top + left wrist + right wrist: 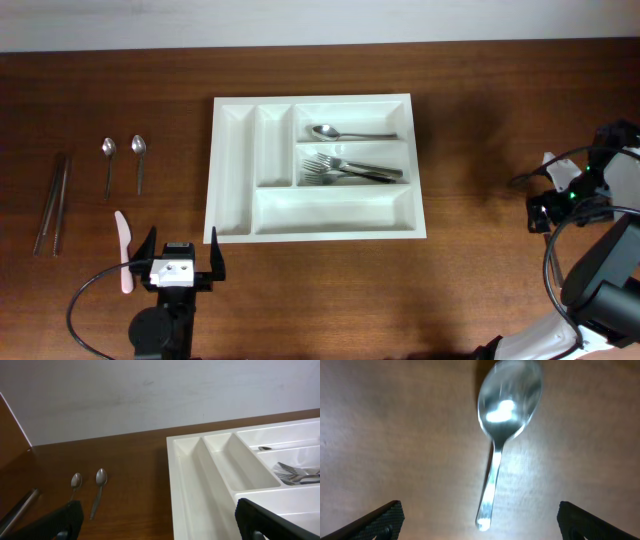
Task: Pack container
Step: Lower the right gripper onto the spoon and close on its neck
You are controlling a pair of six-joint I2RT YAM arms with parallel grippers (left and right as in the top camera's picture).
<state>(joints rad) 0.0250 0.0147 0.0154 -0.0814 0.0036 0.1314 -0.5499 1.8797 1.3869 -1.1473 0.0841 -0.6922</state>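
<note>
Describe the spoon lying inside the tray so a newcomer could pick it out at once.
Find the big white tray on the wooden table. Of its three long compartments, take the one at the overhead view's top. The spoon lies there alone, while the next compartment holds a heap of forks.

A metal spoon [506, 407] lies on the brown wooden table [395, 435], bowl far, handle running near and slightly left. The right gripper [480, 522] stands wide open, its dark fingertips [382, 519] in the near corners, clear of the spoon.
</note>
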